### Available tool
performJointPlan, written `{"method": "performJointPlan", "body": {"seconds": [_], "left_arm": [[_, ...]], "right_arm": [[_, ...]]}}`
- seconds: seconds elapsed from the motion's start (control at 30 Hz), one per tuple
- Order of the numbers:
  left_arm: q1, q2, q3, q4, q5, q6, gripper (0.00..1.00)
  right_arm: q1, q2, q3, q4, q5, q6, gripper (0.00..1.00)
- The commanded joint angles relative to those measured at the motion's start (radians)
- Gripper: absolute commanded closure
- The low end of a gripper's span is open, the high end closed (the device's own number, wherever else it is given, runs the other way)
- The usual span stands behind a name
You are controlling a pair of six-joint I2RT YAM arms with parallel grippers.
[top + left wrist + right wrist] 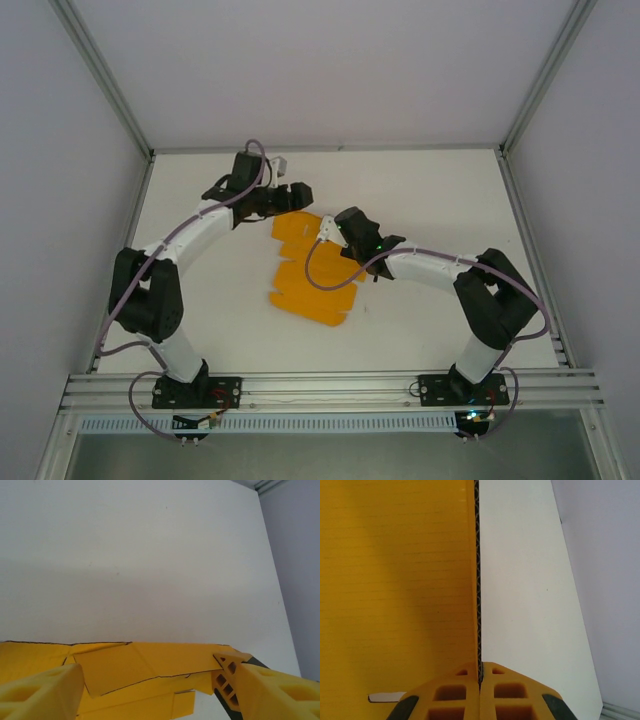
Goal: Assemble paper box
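The paper box (310, 280) is an orange-yellow die-cut card sheet held up at its right edge over the middle of the white table. My right gripper (335, 232) is shut on the sheet's right edge. In the right wrist view the card's dark corrugated edge (478, 580) runs straight into the closed fingertips of that gripper (480, 672). My left gripper (296, 196) is at the sheet's far end. In the left wrist view this gripper (150, 667) stands open, its fingers (265, 690) wide apart on either side of a raised flap (150, 662) of the paper box.
The white tabletop (420, 190) extends around the sheet, with bare surface at the back (150, 555) and right (530, 605). An aluminium rail (330, 385) runs along the near edge. White walls and frame posts (535, 90) enclose the table.
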State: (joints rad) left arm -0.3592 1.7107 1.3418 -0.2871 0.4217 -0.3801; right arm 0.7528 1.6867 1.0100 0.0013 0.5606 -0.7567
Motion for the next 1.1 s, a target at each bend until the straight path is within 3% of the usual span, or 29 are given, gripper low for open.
{"method": "performJointPlan", "body": {"seconds": [0.0, 0.13, 0.37, 0.53, 0.83, 0.93, 1.07], "left_arm": [[-0.024, 0.019, 0.031, -0.029, 0.062, 0.000, 0.28], [-0.037, 0.041, 0.018, -0.046, 0.045, -0.003, 0.32], [-0.058, 0.068, -0.033, 0.098, 0.150, -0.071, 0.51], [-0.072, 0.079, -0.061, 0.161, 0.144, -0.117, 0.52], [-0.078, 0.088, -0.220, 0.568, 0.211, -0.361, 0.52], [-0.078, 0.070, -0.218, 0.510, 0.190, -0.319, 0.52], [-0.078, -0.004, -0.217, 0.338, 0.072, -0.199, 0.45]], "right_arm": [[0.008, -0.026, -0.011, 0.025, -0.012, 0.025, 1.00], [0.008, -0.038, -0.015, 0.030, -0.035, 0.045, 1.00], [0.015, -0.037, -0.020, 0.040, -0.076, 0.069, 1.00], [0.014, -0.049, -0.028, 0.063, -0.100, 0.106, 1.00], [0.016, -0.063, -0.049, 0.105, -0.166, 0.165, 1.00], [0.015, -0.062, -0.049, 0.111, -0.130, 0.146, 1.00], [0.015, -0.074, -0.051, 0.104, -0.110, 0.124, 1.00]]}}
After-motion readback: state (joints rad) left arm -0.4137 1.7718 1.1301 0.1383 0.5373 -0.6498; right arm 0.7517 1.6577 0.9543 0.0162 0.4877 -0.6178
